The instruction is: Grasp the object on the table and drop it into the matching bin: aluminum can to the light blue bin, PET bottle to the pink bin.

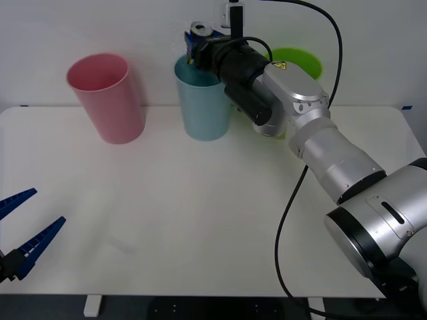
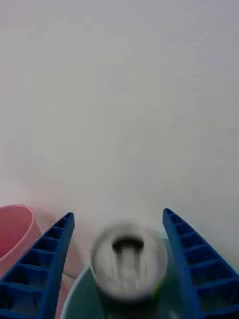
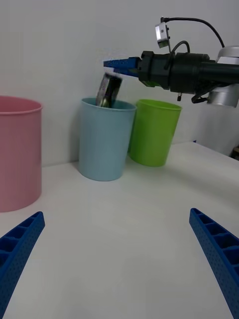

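Note:
The aluminum can [image 1: 199, 30], small and dark with a silver top, is tilted just above the mouth of the light blue bin [image 1: 203, 107]. In the left wrist view the can [image 3: 108, 89] hangs loose below my right gripper [image 3: 122, 64], its lower end at the rim of the bin [image 3: 105, 139]. In the right wrist view the can [image 2: 129, 266] is blurred, and my right gripper [image 2: 118, 215] is open with a gap on each side of it. The pink bin [image 1: 107, 97] stands to the left. My left gripper [image 1: 20, 230] rests open at the table's near left.
A lime green bin [image 1: 300, 61] stands behind my right arm, right of the light blue one. All three bins line the far edge of the white table [image 1: 200, 220] against a white wall. A black cable loops from my right wrist.

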Controlling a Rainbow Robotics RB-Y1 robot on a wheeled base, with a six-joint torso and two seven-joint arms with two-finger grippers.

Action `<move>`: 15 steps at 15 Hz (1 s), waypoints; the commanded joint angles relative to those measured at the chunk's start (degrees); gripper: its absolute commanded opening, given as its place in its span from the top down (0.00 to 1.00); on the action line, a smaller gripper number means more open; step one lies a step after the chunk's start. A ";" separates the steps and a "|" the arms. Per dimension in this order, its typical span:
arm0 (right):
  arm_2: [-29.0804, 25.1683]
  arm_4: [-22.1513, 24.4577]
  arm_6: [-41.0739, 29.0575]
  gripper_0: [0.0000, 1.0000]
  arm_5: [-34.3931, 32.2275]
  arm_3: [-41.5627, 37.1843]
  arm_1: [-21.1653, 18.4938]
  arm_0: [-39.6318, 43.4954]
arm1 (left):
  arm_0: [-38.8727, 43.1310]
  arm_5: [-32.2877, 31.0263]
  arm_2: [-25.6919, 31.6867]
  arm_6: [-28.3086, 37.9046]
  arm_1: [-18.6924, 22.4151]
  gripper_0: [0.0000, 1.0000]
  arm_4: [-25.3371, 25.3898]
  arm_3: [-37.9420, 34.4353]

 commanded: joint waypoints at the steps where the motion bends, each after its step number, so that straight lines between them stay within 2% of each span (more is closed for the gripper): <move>1: 0.00 0.00 0.22 0.00 0.00 0.04 -0.01 0.00 | 0.00 0.00 0.00 0.00 0.00 0.00 0.00 0.00; 7: 0.00 -0.44 0.22 0.00 -0.79 -0.05 -0.27 0.09 | 0.00 0.00 0.00 0.00 0.00 0.00 0.00 0.00; 11: 0.08 -1.49 0.22 0.00 -3.08 -0.58 -2.47 0.71 | 0.00 0.00 0.00 0.00 0.00 0.00 0.00 0.00; 13: 0.52 -2.99 0.40 0.00 -3.87 -3.13 -4.23 2.55 | 0.00 0.00 0.00 0.00 0.00 0.00 0.00 0.00; 15: 0.96 -2.99 -0.13 0.00 -4.31 -9.54 -6.86 6.95 | 0.00 0.00 0.00 0.00 0.00 0.00 0.00 0.00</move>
